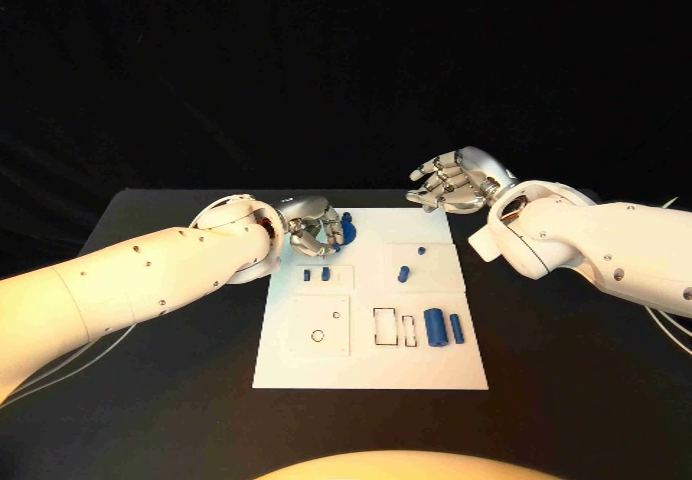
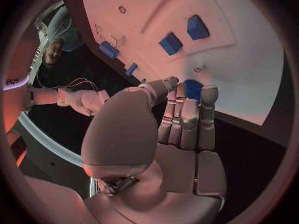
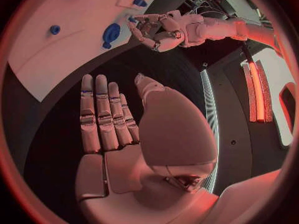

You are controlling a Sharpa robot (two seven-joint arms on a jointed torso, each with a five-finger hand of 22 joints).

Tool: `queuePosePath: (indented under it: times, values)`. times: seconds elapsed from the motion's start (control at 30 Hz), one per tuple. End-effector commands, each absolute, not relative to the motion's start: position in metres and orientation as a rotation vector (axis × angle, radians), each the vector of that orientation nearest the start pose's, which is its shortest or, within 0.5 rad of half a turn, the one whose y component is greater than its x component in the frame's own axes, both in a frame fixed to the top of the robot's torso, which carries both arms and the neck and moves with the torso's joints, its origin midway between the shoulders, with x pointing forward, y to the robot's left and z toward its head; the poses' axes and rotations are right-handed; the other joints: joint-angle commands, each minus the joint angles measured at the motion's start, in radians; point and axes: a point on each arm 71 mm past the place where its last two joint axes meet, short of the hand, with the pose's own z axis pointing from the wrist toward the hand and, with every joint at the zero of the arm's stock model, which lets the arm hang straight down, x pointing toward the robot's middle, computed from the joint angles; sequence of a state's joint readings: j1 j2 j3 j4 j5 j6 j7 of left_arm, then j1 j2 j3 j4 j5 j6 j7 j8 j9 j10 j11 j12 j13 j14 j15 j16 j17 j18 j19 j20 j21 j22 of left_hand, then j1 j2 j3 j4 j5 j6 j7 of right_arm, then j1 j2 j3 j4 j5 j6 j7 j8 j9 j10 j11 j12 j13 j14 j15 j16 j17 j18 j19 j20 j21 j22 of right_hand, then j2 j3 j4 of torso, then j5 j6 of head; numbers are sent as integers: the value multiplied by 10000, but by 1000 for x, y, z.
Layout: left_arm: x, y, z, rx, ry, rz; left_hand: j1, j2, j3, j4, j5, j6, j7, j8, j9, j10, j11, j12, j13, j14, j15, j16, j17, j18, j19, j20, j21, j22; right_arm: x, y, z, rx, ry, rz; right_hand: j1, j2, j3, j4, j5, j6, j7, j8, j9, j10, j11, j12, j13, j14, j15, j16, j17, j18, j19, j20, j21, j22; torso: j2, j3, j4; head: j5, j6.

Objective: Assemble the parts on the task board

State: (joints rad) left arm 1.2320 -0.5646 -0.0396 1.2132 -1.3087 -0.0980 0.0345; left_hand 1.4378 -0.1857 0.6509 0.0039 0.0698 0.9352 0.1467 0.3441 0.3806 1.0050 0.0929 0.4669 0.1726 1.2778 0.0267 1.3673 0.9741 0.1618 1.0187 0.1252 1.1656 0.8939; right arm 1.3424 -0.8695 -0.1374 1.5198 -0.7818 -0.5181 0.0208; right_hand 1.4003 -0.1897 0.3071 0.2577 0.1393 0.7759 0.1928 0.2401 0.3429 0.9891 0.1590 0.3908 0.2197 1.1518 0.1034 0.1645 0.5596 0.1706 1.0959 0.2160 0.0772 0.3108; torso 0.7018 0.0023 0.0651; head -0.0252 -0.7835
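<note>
Left hand (image 1: 312,230) half hides blue part (image 1: 346,229).

arms: white, smooth rounded shells with small dark screw holes (rows along the left forearm) | left hand (image 1: 310,232): silver metal, jointed | right hand (image 1: 451,180): silver, same build | cables: thin pale ones beside both arms

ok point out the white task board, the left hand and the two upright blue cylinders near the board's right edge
white task board (image 1: 368,372): head view, bare near part of the plate.
left hand (image 1: 309,233): head view, middle of the silver hand.
two upright blue cylinders (image 1: 436,327): head view, body of the left one.
</note>
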Motion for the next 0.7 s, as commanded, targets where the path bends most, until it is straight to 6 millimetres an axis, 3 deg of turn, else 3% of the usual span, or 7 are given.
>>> queuePosePath:
  times: [0.03, 0.33, 0.7]
  values:
    - [534, 141, -193, 1805, 18410, -8066, -202, 81, -41, -39, 154, 345, 42, 11, 72, 177, -31, -103, -99, 119, -31, 216, 141, -56, 149, 31, 155, 193, 503, -229, -146, 4560, 15499, 9053, -287, -137, 246, -55, 2, 79, 389, 214, -88, -249, 20, -86, -72, -84, -8, -110, -71, 128, -239, -48, -145, -49, -12, -1, 18, 26, 13]
    - [539, 163, -194, 1620, 18573, -7449, -312, 34, -112, 19, 141, 395, 28, -27, 83, 242, -38, -215, -112, 131, -33, 221, 130, -59, 158, 32, 130, 182, 503, -231, -146, 4585, 15499, 9018, -305, -131, 242, -49, 2, 81, 391, 220, -90, -250, 21, -84, -90, -83, -5, -123, -83, 129, -243, -44, -143, -77, 4, -13, 18, 75, 29]
    - [542, 167, -198, 1798, 18971, -7086, -355, 15, -151, 47, 132, 426, 9, -42, 91, 282, -49, -270, -116, 128, -38, 220, 111, -58, 151, 34, 104, 160, 503, -231, -146, 4586, 15503, 9013, -310, -131, 239, -50, 2, 81, 392, 223, -92, -253, 22, -83, -104, -86, -3, -134, -92, 129, -248, -42, -143, -98, 8, -9, 2, 97, -25]
